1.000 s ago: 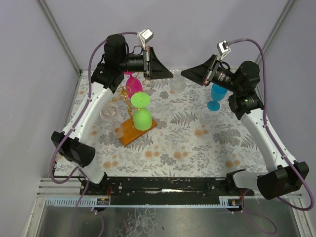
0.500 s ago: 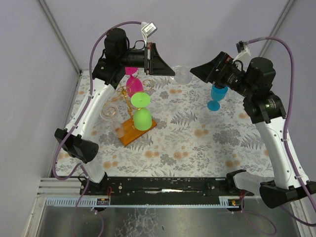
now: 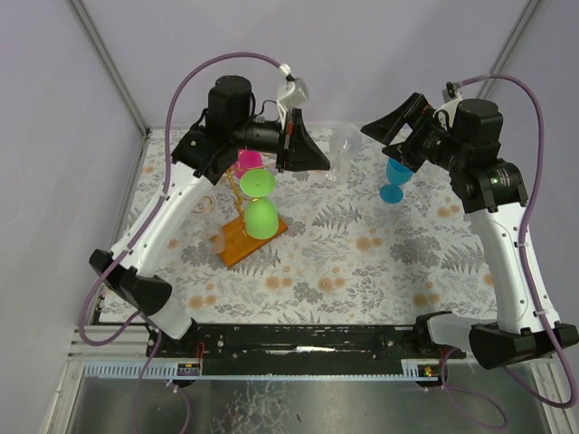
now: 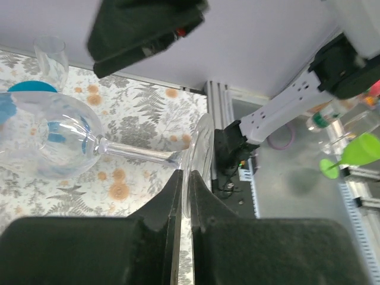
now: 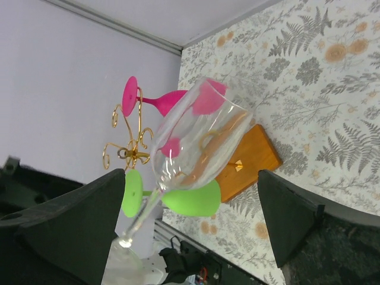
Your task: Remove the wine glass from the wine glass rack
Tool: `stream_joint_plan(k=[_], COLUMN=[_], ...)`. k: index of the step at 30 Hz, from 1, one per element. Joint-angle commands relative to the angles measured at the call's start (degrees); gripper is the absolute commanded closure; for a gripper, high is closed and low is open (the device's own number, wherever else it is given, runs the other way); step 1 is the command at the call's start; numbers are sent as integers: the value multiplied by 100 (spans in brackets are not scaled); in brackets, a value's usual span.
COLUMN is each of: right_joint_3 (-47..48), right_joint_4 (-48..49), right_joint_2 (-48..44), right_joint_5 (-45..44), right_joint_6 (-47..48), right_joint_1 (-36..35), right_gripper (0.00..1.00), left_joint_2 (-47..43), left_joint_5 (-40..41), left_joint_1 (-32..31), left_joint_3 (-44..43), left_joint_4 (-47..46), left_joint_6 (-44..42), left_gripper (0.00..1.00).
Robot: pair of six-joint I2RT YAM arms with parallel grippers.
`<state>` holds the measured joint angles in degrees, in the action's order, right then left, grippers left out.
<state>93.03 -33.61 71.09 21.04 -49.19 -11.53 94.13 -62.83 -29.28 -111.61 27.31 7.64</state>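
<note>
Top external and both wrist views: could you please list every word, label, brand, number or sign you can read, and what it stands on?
No text is legible in any view.
Small coloured stickers on the black rail below the arm bases: too small to read.
No print visible on the clear wine glass, the gold wire wine glass rack with its orange-brown wooden base, or the floral tablecloth.

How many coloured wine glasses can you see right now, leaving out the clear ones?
3. A pink glass and a green glass are on the gold wire rack; a blue glass stands upright on the patterned table, far right. Others may be hidden from view.
</note>
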Motion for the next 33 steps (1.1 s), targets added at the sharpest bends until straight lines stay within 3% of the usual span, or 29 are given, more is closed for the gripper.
stream_joint_plan(k=[1,5,20,33], right_joint_3=[242,272,218,207], right_joint_4=[22,-149,-739,-1441], right_joint_2=[43,226,539,898], right_joint_5=[540,970,1260,1536], right_joint_6=[-405,-448,-29,787], right_joint_1=[146,200,215,217], right_gripper=[1,1,1,1], left_joint_2=[-737,-1078,-1928,-2171], left_joint_5=[886,1554,3382,3969], left_joint_1=[-501,-974,-2063,-2422], left_joint_3=[383,891,2739,3540], left_joint_4=[379,538,556,351], left_joint_6=[-2270,-3307,-6794,-8052], left_gripper=[100,100,100,100])
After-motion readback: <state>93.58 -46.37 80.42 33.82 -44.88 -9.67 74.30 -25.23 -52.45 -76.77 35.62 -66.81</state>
